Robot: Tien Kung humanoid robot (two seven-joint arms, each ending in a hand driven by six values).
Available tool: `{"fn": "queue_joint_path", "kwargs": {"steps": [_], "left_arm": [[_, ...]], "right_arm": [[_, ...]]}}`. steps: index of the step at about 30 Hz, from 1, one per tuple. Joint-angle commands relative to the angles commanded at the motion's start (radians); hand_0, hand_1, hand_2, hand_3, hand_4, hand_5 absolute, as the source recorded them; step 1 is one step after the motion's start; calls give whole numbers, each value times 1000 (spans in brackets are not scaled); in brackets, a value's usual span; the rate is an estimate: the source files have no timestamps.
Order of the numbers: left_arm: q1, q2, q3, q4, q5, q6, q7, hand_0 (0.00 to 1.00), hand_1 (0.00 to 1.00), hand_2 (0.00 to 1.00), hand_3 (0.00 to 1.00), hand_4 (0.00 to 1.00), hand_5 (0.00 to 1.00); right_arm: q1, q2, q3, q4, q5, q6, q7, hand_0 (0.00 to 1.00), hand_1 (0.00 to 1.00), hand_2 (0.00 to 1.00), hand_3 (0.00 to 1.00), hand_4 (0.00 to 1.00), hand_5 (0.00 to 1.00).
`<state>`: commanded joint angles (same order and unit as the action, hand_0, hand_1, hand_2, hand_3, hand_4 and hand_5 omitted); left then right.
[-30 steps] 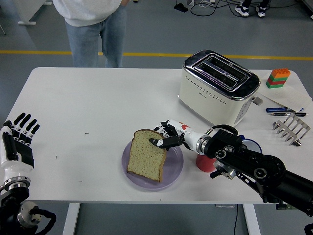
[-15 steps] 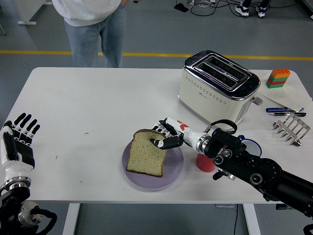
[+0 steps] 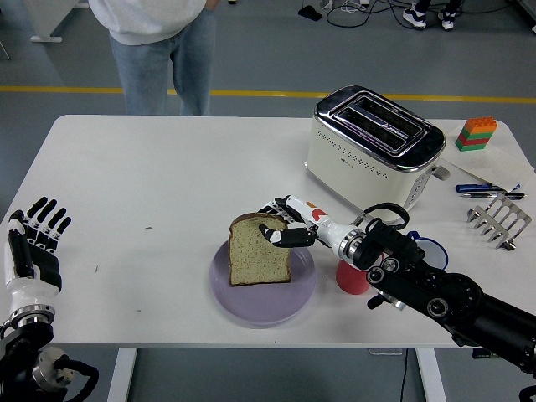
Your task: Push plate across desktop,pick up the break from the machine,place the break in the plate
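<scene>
Bread slice (image 3: 260, 251), seemingly tilted, crust end farthest, in right hand (image 3: 285, 228).

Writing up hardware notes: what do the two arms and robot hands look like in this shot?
Right arm: chunky black links with round silver bolts and a black cable loop near the wrist, then a white forearm section with a red mark. The right robot hand has white and black segments and black fingertips. The left robot hand has black fingers on a white wrist, above a black joint.

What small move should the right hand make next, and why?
Probably open the fingers and let go: the right hand grips the bread slice at its top edge, and the slice already stands tilted over the purple plate.
</scene>
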<state>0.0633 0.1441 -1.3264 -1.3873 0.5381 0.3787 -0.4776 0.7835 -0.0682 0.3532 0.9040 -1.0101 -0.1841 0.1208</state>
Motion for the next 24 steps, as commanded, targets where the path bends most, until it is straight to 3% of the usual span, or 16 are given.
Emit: {"fn": "queue_joint_path", "kwargs": {"steps": [6, 13, 24], "left_arm": [[2, 0, 2, 1, -1, 0, -1, 717, 691, 728, 624, 393, 923], [3, 0, 4, 1, -2, 0, -2, 716, 690, 727, 623, 390, 922], [0, -1, 4, 1, -1, 1, -3, 716, 688, 726, 621, 385, 919]], "right_arm": [[-2, -1, 4, -7, -29, -16, 10, 823, 790, 808, 752, 601, 253], [-1, -4, 17, 0, -25, -76, 70, 838, 797, 817, 758, 606, 262], [-2, -16, 53, 41, -13, -81, 102, 843, 796, 811, 751, 610, 264]]}}
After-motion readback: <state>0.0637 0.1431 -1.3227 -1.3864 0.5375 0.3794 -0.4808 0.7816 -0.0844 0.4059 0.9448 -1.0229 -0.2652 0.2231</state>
